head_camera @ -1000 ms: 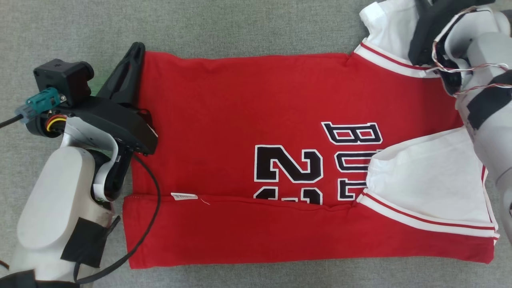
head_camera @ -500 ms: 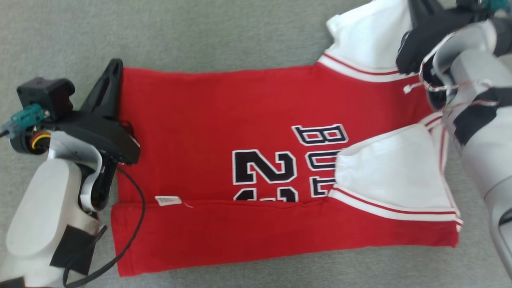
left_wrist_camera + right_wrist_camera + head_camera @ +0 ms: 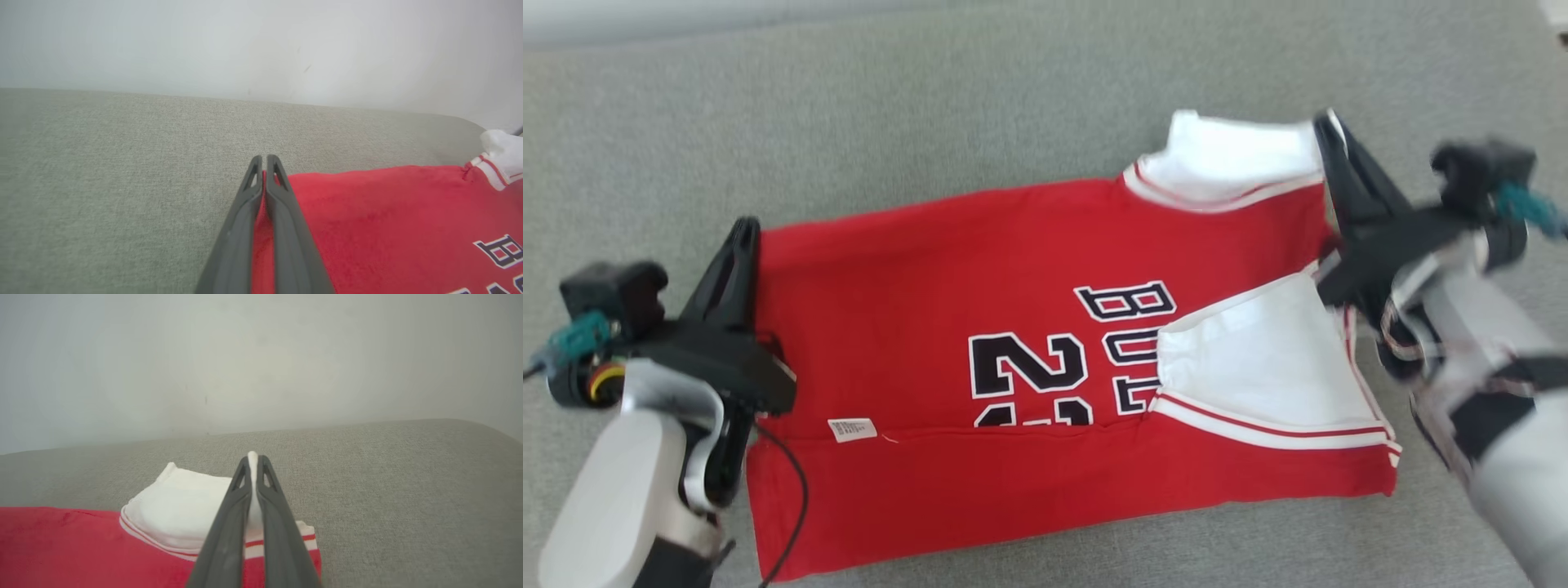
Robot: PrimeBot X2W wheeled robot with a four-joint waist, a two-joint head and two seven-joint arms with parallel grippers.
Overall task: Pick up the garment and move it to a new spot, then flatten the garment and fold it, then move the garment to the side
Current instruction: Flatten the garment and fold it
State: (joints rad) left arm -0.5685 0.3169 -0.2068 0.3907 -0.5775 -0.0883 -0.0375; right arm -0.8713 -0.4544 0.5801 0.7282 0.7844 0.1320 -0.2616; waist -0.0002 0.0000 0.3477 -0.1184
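The garment (image 3: pixel 980 302) is a red jersey with white sleeves and black lettering, its far edge lifted off the grey fabric surface by both grippers, its near long edge folded over. My left gripper (image 3: pixel 745 230) is shut on the jersey's far left hem corner; red cloth (image 3: pixel 261 204) shows between its fingers (image 3: pixel 286 212) in the left wrist view. My right gripper (image 3: pixel 1327 131) is shut on the far white sleeve (image 3: pixel 1229 155); white cloth (image 3: pixel 253 490) shows pinched between its fingers (image 3: pixel 229 522) in the right wrist view.
The grey fabric surface (image 3: pixel 890 106) stretches beyond the jersey, with a pale wall (image 3: pixel 261 41) behind its far edge. A white label (image 3: pixel 852 429) sits at the fold line. A black cable (image 3: pixel 796 498) hangs from my left arm over the near red fold.
The head camera has tilted and shifted, so the whole picture moved. My right gripper has closed on the far white sleeve. The left gripper kept its grip on the hem corner.
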